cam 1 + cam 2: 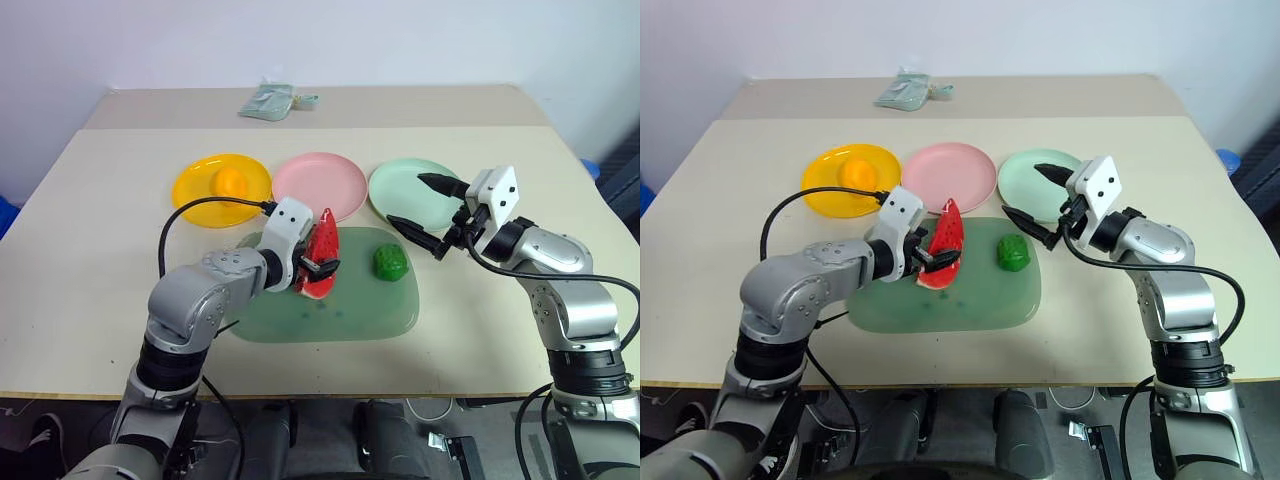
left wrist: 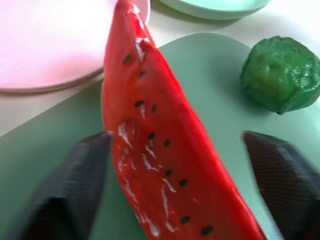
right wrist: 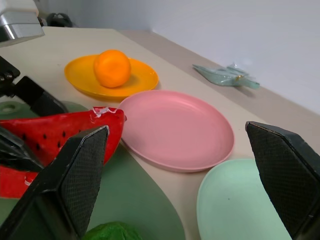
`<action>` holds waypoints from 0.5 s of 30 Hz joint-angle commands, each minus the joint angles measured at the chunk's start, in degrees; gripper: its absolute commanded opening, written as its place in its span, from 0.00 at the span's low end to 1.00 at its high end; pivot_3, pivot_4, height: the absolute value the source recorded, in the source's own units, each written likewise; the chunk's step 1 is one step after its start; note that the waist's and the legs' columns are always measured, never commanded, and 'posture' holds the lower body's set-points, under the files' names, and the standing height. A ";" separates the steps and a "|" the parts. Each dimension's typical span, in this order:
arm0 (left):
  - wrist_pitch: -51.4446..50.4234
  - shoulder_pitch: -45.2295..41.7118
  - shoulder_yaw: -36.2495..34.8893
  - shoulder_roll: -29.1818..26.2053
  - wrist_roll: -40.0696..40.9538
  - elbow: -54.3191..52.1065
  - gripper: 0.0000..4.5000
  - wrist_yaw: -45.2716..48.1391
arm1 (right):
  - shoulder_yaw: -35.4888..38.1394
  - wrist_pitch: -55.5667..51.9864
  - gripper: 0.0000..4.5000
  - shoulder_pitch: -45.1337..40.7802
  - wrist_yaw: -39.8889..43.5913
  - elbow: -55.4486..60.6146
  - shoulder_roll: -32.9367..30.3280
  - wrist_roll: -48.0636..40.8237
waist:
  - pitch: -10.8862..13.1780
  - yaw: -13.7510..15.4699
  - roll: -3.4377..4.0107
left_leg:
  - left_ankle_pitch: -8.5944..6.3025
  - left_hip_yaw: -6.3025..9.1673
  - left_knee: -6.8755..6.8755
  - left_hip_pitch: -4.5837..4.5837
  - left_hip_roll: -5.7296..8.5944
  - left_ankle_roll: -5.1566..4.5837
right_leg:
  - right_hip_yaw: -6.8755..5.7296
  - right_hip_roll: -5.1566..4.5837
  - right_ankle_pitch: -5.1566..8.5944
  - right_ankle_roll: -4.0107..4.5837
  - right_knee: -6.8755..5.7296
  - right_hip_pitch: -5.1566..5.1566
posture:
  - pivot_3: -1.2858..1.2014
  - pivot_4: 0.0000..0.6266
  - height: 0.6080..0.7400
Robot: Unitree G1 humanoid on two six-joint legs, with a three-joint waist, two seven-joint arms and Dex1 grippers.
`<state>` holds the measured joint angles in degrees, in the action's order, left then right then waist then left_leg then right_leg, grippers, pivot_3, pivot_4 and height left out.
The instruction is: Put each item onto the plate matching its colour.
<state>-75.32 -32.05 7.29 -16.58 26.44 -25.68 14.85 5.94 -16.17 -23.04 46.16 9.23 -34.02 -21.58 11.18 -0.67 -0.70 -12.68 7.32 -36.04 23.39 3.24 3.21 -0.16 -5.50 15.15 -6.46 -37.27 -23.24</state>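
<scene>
The left gripper (image 1: 318, 268) is straddling the watermelon wedge (image 1: 321, 252) on the green mat (image 1: 330, 315), its fingers (image 2: 75, 185) spread on either side with a gap showing beside the wedge. The right gripper (image 1: 415, 212) is hovering wide open and empty over the mint plate (image 1: 405, 185). The orange fruit (image 1: 231, 181) is sitting on the yellow plate (image 1: 195, 195), the green vegetable (image 1: 390, 262) is lying on the mat, and the pink plate (image 1: 320, 180) is lying between the other two on the worktop (image 1: 80, 240).

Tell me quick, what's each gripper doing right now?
Left gripper: open, fingers either side of the watermelon, not yet gripping.
Right gripper: open, holding nothing.
</scene>
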 commanded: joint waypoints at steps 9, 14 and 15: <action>3.03 -0.31 0.17 -1.05 -1.02 -0.17 0.38 0.92 | 0.05 -0.35 1.00 -1.19 -0.62 3.02 0.00 -0.36 | 0.00 0.00 0.00 | 0.00 0.00 0.00 0.00 0.00 0.00 | 0.00 0.00 0.00 0.00 0.00 0.00 | 0.52 0.24 1.00; 4.38 -0.35 0.45 -1.32 -1.34 0.22 0.16 1.92 | -0.14 -0.35 1.00 -1.53 -0.63 2.92 0.08 -0.47 | 0.00 -0.01 0.00 | 0.00 0.00 0.00 0.00 0.00 0.00 | 0.00 0.00 0.00 0.00 0.00 0.00 | 0.52 0.24 1.00; 4.90 -0.49 0.88 -1.58 -1.74 0.38 0.12 2.00 | -0.21 -0.36 1.00 -1.60 -0.63 2.89 0.06 -0.48 | 0.00 -0.01 0.00 | 0.00 0.00 0.00 0.00 0.00 0.00 | 0.00 0.00 0.00 0.00 0.00 0.00 | 0.52 0.24 1.00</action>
<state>-71.91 -32.04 7.79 -17.64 25.40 -24.81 16.49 5.28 -17.13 -23.32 45.72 10.01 -34.01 -21.53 11.18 -0.68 -0.70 -12.68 7.32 -36.05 23.39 3.24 3.21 -0.16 -5.50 15.15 -6.46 -37.27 -23.24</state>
